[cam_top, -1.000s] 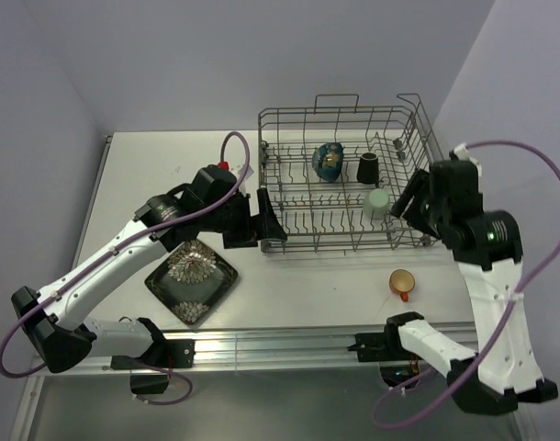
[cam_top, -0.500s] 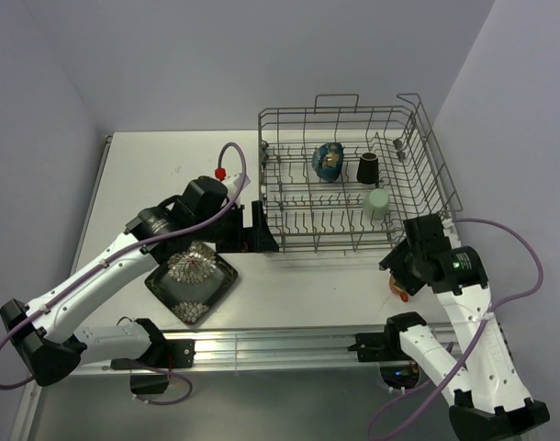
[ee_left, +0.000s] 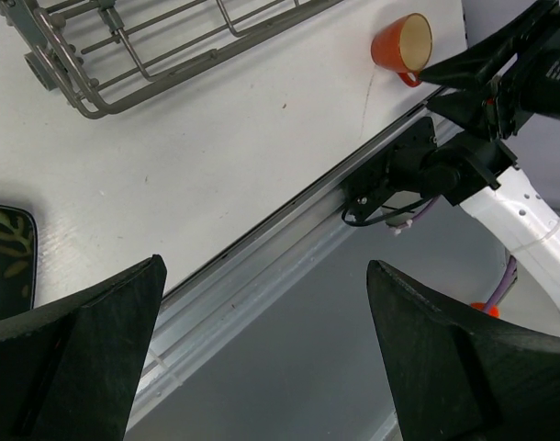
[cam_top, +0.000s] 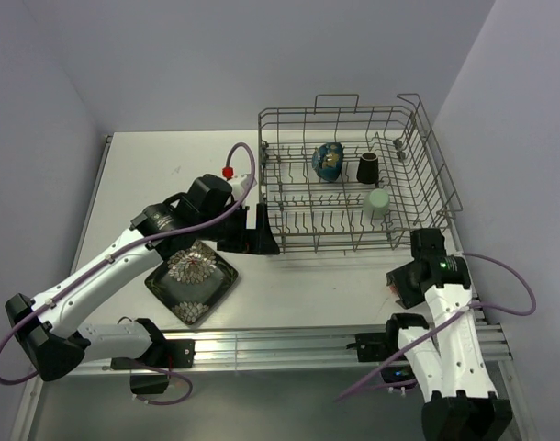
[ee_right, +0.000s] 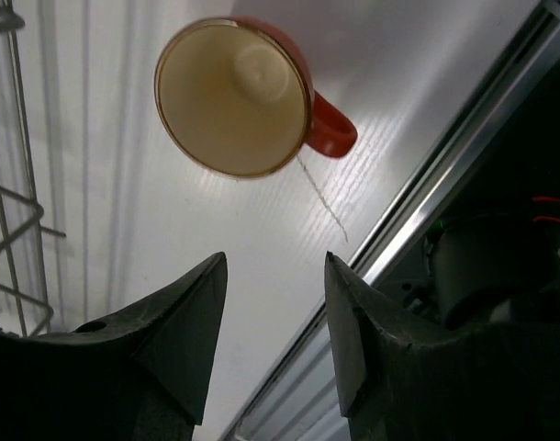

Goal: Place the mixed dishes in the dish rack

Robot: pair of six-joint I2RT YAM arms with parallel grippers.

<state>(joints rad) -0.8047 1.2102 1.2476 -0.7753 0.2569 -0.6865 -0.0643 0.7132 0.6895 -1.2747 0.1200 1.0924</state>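
The small orange cup [ee_right: 234,96] sits on the worktop [cam_top: 151,165] near its front right corner, just outside the dish rack [cam_top: 298,111] and close to the front rail [cam_top: 262,335]. In the overhead view the right arm hides nearly all of it. It looks like glazed ceramic, so it is probably light, rigid, smooth enough to slip, and likely to chip if knocked or dropped. It appears to stand upright on its base, so it may tip when nudged. Its cream-lined mouth faces the right gripper [ee_right: 274,266], so its long axis, mouth to base, runs roughly in line with that gripper's reach. Its loop handle [ee_right: 333,129] sticks out sideways toward the rail. The soundest hold is probably 1 finger inside the mouth and 1 outside, pinching the wall away from the handle, since squeezing across the round body risks it squirting free. The right jaws stand partly apart with nothing between them, short of the cup and not touching it. The left gripper [ee_left: 263,271] hangs by the rack's front left corner, near the dark square plate [cam_top: 193,280], its jaws spread wide and empty. The rack holds 3 dishes: the dark bowl [cam_top: 328,161], the small brown cup [cam_top: 368,167] and the pale green cup [cam_top: 378,202].
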